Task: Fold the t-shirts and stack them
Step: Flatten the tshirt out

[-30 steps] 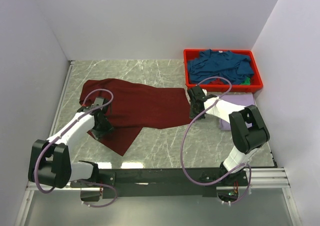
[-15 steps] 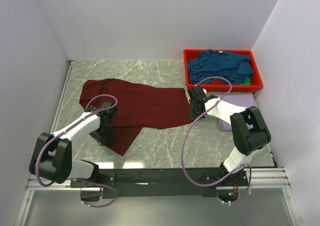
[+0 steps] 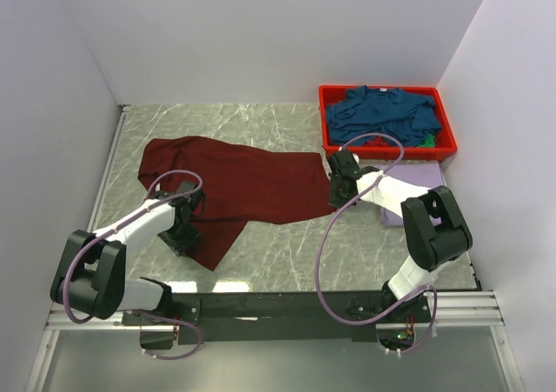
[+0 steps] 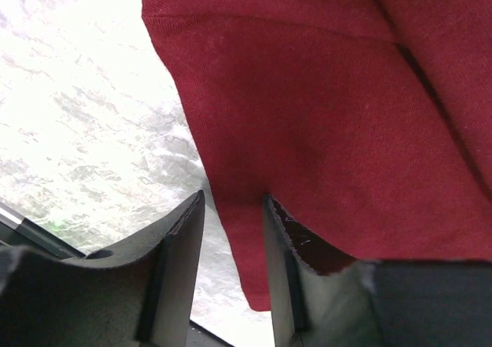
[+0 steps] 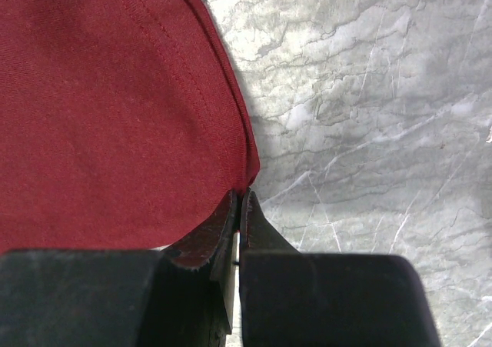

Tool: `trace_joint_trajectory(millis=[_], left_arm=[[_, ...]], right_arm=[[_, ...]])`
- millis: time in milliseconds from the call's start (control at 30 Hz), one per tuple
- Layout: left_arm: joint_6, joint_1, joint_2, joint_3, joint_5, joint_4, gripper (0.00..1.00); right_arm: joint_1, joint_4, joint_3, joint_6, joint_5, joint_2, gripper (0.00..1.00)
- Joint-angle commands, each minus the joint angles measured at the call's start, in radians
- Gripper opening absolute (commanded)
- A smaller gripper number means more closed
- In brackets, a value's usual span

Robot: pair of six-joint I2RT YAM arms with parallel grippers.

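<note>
A dark maroon t-shirt (image 3: 243,183) lies spread across the marble table. My left gripper (image 3: 181,231) is low at the shirt's near left flap. In the left wrist view my left gripper (image 4: 234,201) is open, and the edge of the maroon cloth (image 4: 323,116) runs down between its fingers. My right gripper (image 3: 337,192) sits at the shirt's right edge. The right wrist view shows my right gripper (image 5: 241,195) shut, with the hem corner of the maroon shirt (image 5: 100,116) pinched at its tips. A folded pale lavender t-shirt (image 3: 415,179) lies under the right arm. Teal-blue t-shirts (image 3: 382,114) fill the bin.
The red plastic bin (image 3: 391,151) stands at the back right against the wall. White walls close in the table on the left, back and right. The arms' black base rail (image 3: 278,305) runs along the near edge.
My left gripper has slid toward the near edge along the shirt's left flap, and its jaws have narrowed a little. The right arm has stayed put.
</note>
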Motion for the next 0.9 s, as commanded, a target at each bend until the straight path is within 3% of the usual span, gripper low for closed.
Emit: trace_joint_trajectory(millis=[0,267,467,500,733,867], left_arm=[[-0.057,-0.007,0.039,-0.075,0.002,0.102,0.41],[-0.080,-0.013,0.033,-0.084,-0.018,0.110,0.30],[-0.087,-0.015,0.009,-0.085,-0.018,0.105,0.09],[-0.087,-0.015,-0.002,-0.078,-0.021,0.087,0.01],[-0.014,0.016,-0.053,0.151,-0.183,-0.057,0.01],[0.171,0.161,-0.048,0.297,-0.237,-0.038,0.01]], right_arm=[[0.002,0.026,-0.009,-0.013,0.014,-0.054,0.00],[-0.001,0.024,-0.012,-0.013,0.026,-0.060,0.00],[-0.001,0.023,-0.009,-0.013,0.037,-0.059,0.00],[-0.001,0.020,-0.009,-0.014,0.038,-0.059,0.00],[-0.001,-0.025,0.022,-0.005,0.074,-0.074,0.00],[-0.001,-0.075,0.101,0.012,0.101,-0.072,0.00]])
